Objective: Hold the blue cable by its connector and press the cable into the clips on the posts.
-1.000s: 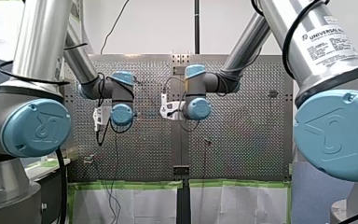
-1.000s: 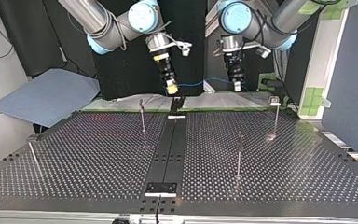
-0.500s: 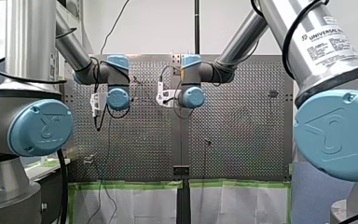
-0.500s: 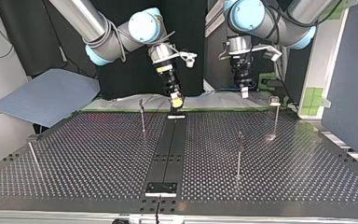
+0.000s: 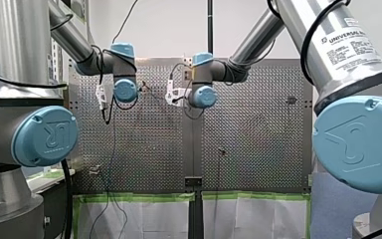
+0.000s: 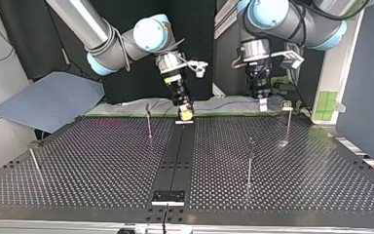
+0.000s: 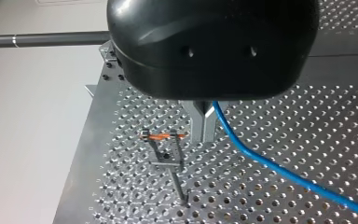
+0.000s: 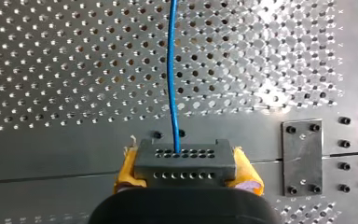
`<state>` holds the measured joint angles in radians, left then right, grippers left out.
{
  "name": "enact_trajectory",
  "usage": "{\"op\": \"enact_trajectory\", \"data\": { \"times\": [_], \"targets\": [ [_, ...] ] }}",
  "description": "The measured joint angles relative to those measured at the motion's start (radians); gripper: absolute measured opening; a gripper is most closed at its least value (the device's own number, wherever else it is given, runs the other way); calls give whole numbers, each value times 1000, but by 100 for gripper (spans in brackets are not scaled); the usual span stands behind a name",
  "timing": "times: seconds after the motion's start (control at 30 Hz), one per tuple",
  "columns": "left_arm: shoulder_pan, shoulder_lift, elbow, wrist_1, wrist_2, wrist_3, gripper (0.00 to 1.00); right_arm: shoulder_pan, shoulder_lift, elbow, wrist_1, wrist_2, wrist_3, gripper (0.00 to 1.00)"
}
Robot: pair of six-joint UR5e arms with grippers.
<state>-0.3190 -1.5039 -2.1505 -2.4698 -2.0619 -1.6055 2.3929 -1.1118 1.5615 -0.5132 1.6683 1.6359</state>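
Note:
In the right wrist view my right gripper point(image 8: 185, 162) is shut on a dark grey connector point(image 8: 184, 158), its yellow pads point(image 8: 127, 165) on both sides. The blue cable point(image 8: 170, 70) runs out of the connector, ahead over the perforated plate. In the left wrist view my left gripper point(image 7: 203, 122) has its metal fingers shut on the blue cable point(image 7: 261, 161), which trails away beside it. A post with an orange-marked clip point(image 7: 163, 136) stands just beside those fingers. In the top view my right gripper point(image 6: 186, 113) hangs over the centre rail's far end and my left gripper point(image 6: 262, 104) near a post point(image 6: 287, 117).
More thin posts stand on the table point(image 6: 102, 165): one near the right gripper point(image 6: 148, 119), one in the middle right point(image 6: 250, 161), one at the top view's left edge point(image 6: 33, 158). A blue sheet point(image 6: 48, 100) lies beyond the table. A grey plate point(image 8: 302, 156) is bolted beside the connector.
Both arms have moved further out over the table and lower in the top view. The right gripper moved to the centre rail's far end, the left toward the post at the right.

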Motion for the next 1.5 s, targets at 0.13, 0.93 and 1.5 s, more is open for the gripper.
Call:
{"op": "enact_trajectory", "data": {
  "times": [0.13,0.93,1.5],
  "targets": [
    [8,0,9,-10,18,-5,0,-3,1,-28,18,-1,10,0],
    [62,-55,130,-99,113,-37,0,-39,20,-116,73,-34,29,0],
    [82,-104,217,-178,151,-41,0,-39,53,-233,136,-46,30,0]
  ]
}}
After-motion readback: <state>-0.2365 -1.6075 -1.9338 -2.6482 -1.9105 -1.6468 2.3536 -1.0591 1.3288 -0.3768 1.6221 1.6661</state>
